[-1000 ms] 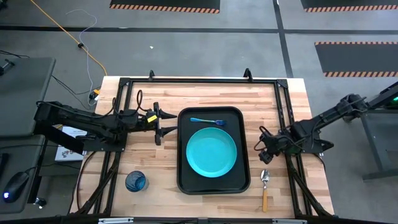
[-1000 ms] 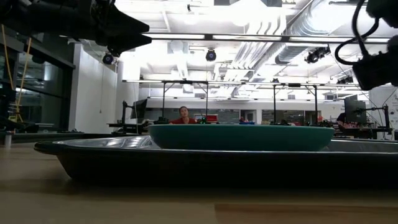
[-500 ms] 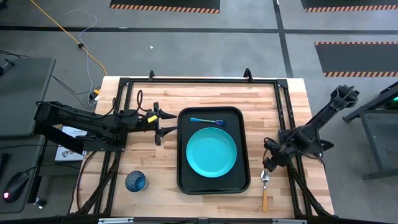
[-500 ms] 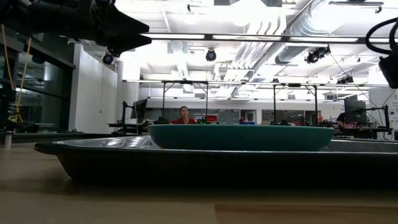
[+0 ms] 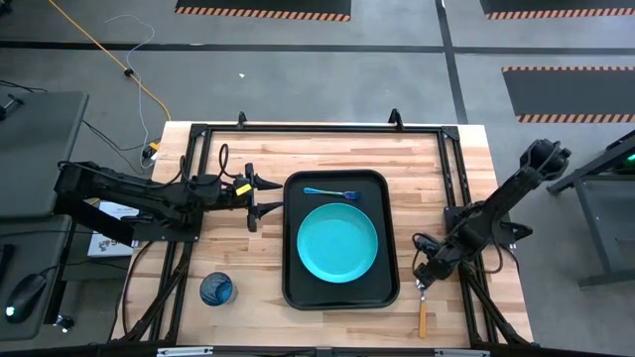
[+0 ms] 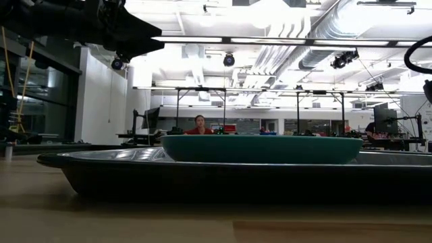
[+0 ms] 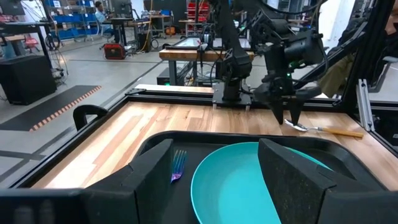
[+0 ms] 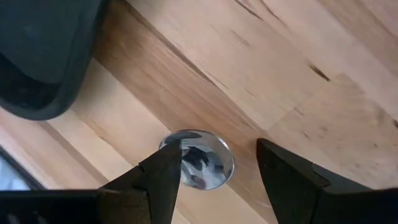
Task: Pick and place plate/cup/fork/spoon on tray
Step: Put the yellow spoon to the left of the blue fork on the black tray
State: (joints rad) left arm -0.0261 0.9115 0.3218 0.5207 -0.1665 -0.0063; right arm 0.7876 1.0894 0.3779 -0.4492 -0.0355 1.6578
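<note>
From above, the right hand (image 5: pixel 424 279) sits over the spoon (image 5: pixel 422 315) on the worktop (image 5: pixel 248 258), just beside the tray (image 5: pixel 295 294), which holds the plate (image 5: pixel 338 243) and fork (image 5: pixel 331 192). The cup (image 5: pixel 216 290) waits outside.

The right wrist view shows fingers (image 8: pixel 165 174) spread around the shiny bowl (slippery, likely to skid away on closing).

The left hand (image 7: pixel 214 180) idles open.
</note>
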